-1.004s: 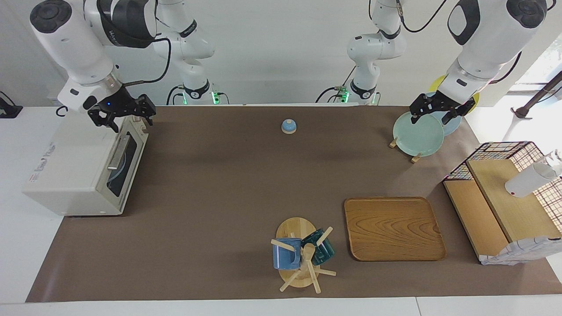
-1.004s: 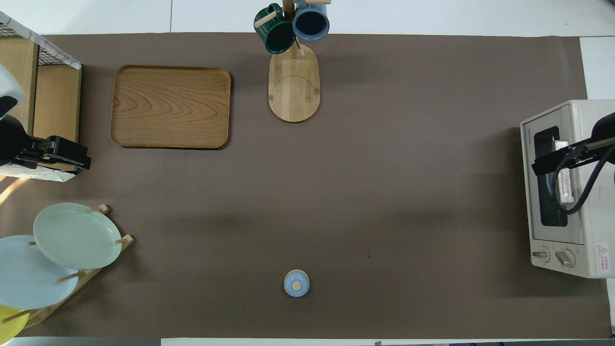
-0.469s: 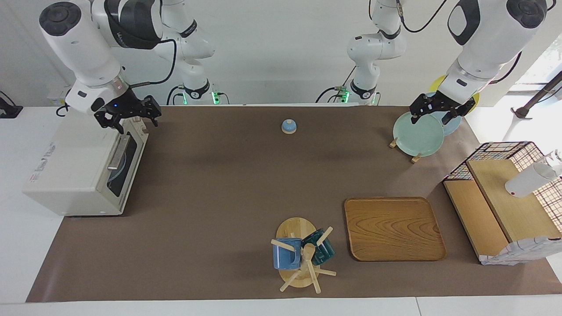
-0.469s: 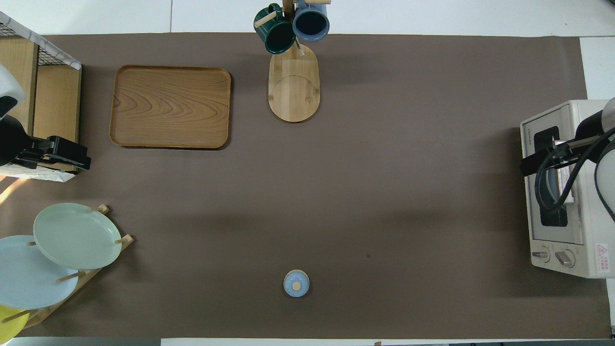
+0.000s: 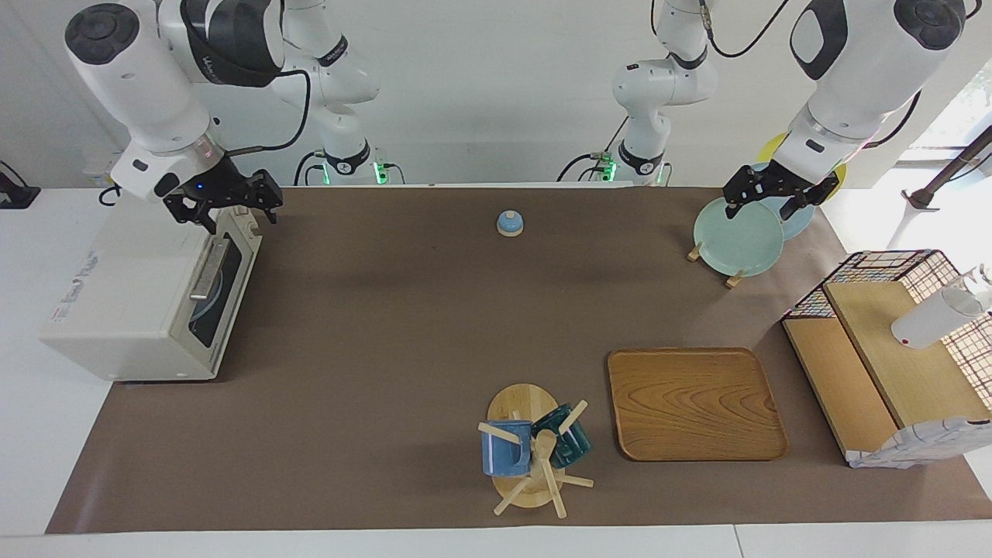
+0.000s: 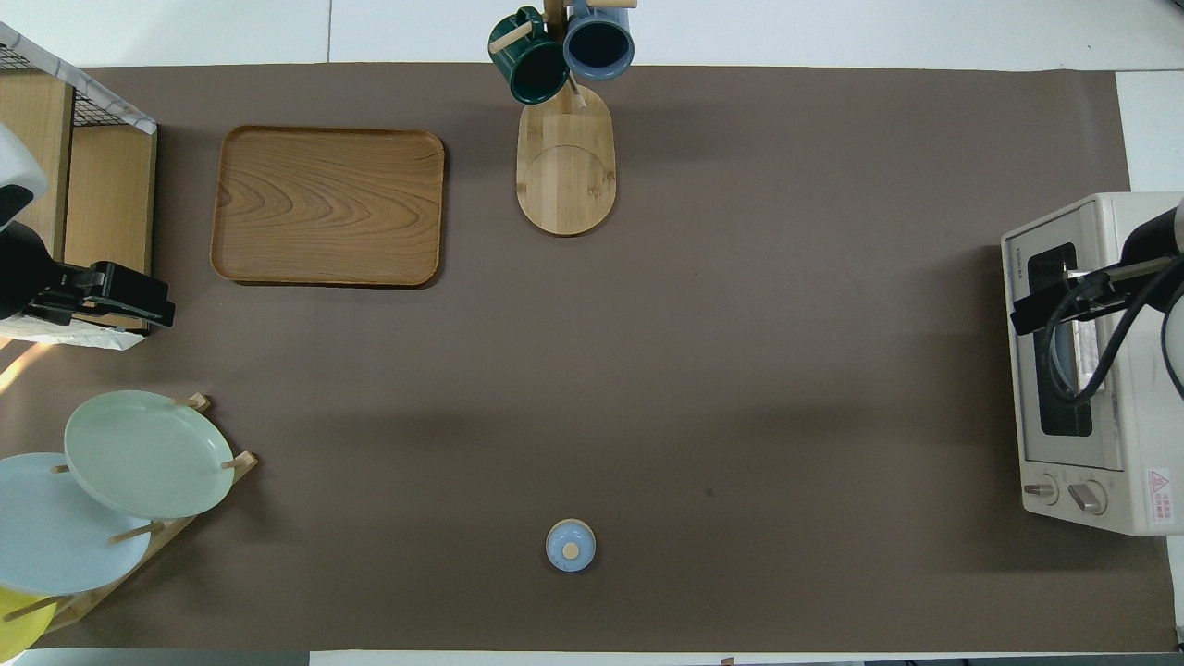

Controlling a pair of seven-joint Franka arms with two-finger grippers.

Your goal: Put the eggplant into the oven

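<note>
Dark, glossy eggplant is not seen; slipperiness is expected. Both hands, right hand (image 5: 227, 208) and left hand (image 5: 775, 203), are released.

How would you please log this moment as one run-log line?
right hand: open, over oven | left hand: open, near green plate | oven door: shut | eggplant: not visible

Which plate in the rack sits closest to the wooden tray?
The pale green plate, frontmost in the rack; the light blue plate and yellow plate stand nearer the robots.
</note>
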